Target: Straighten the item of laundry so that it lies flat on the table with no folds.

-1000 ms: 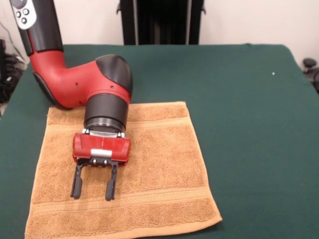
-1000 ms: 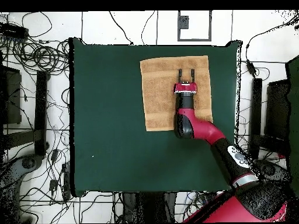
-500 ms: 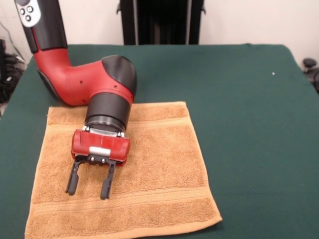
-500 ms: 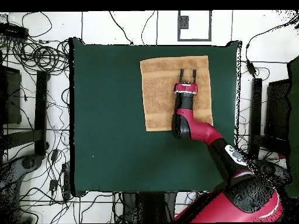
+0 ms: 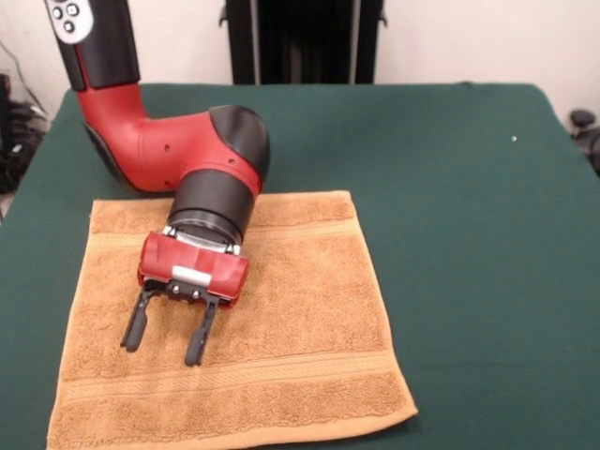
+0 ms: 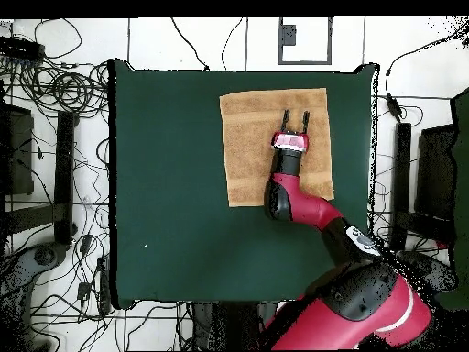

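The item of laundry, an orange-tan towel [image 5: 300,309] [image 6: 247,137], lies spread out flat on the green table [image 5: 469,206] [image 6: 174,183], with ribbed bands near its far and near edges. In the front view it fills the lower left; in the overhead view it sits at the top right of the table. My gripper [image 5: 161,337] [image 6: 295,119] hangs over the towel's left half in the front view, open, nothing between its black fingers [image 5: 199,339]. The red and black arm [image 5: 178,155] covers part of the towel's far edge.
Cables and stands [image 6: 55,137] crowd the floor around the table in the overhead view. A small white speck [image 5: 514,139] lies on the felt at the front view's right. A dark stand [image 5: 305,42] rises behind the table's far edge.
The arm has swung a little to the right in the front view, and the gripper has tilted so its fingers point more down-left. The towel has not moved.
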Controlling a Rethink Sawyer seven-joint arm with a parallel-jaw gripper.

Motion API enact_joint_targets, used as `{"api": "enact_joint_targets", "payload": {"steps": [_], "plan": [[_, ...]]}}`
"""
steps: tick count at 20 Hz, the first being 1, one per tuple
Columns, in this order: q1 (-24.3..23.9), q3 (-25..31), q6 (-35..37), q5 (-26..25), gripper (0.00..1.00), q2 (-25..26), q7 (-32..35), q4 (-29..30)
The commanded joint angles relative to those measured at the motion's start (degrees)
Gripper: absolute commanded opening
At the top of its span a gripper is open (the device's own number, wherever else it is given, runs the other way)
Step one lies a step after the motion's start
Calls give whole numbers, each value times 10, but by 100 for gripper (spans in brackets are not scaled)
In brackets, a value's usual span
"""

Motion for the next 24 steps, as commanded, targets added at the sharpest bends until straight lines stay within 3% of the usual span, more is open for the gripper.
{"api": "enact_joint_targets", "payload": {"steps": [1, 24], "plan": [[56, -68, -1, 46, 100, 22, 17, -5], [115, -141, -31, 111, 100, 36, 62, -26]]}}
